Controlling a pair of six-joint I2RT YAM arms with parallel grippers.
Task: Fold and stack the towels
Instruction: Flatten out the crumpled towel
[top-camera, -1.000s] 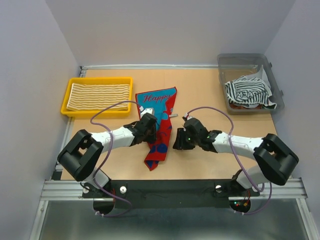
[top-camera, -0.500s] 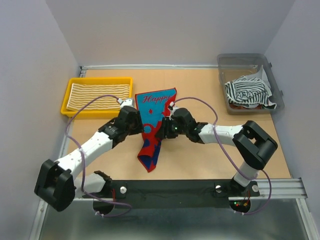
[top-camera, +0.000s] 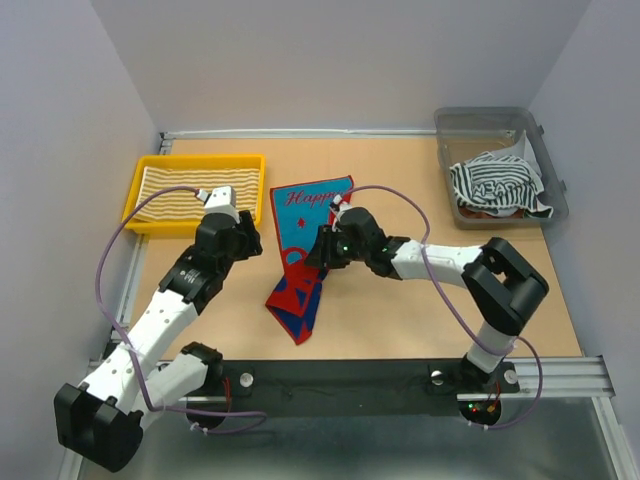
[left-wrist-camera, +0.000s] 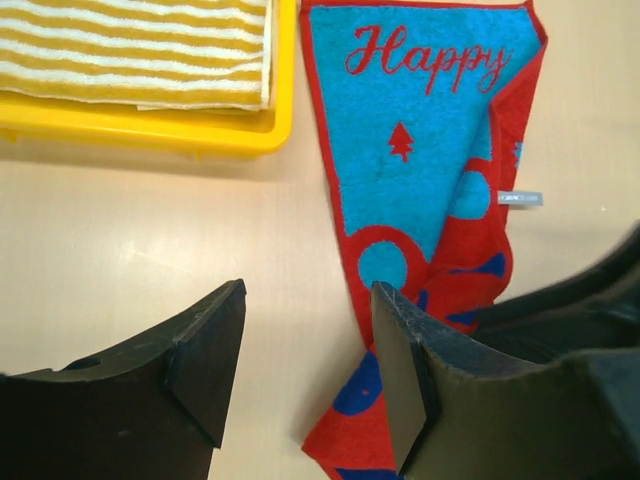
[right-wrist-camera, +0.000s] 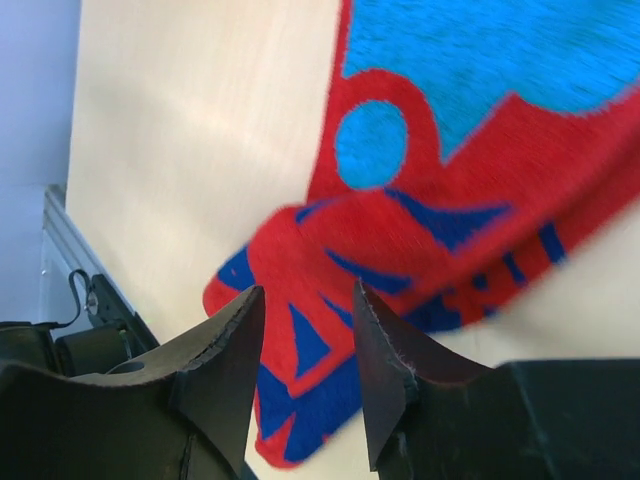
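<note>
The red-blue patterned towel (top-camera: 305, 255) lies crumpled on the table, its "Happy" end flat at the back and its lower part bunched and folded over. My left gripper (top-camera: 243, 238) is open and empty just left of the towel, and its wrist view (left-wrist-camera: 305, 340) shows bare table between the fingers with the towel (left-wrist-camera: 430, 130) to the right. My right gripper (top-camera: 318, 250) is open and hovers over the towel's bunched lower part (right-wrist-camera: 450, 200); the cloth shows between its fingers (right-wrist-camera: 305, 340). A yellow-cream striped towel (top-camera: 195, 190) lies flat in the yellow tray (top-camera: 130, 205).
A grey bin (top-camera: 545, 160) at the back right holds a crumpled black-white striped towel (top-camera: 497, 185) with other cloth beneath it. The yellow tray's near rim (left-wrist-camera: 200, 135) is just ahead of my left gripper. Purple cables loop over both arms.
My left arm has swung left off the towel toward the yellow tray. My right gripper has moved left and back over the towel. The towel's lower part has shifted left and bunched.
</note>
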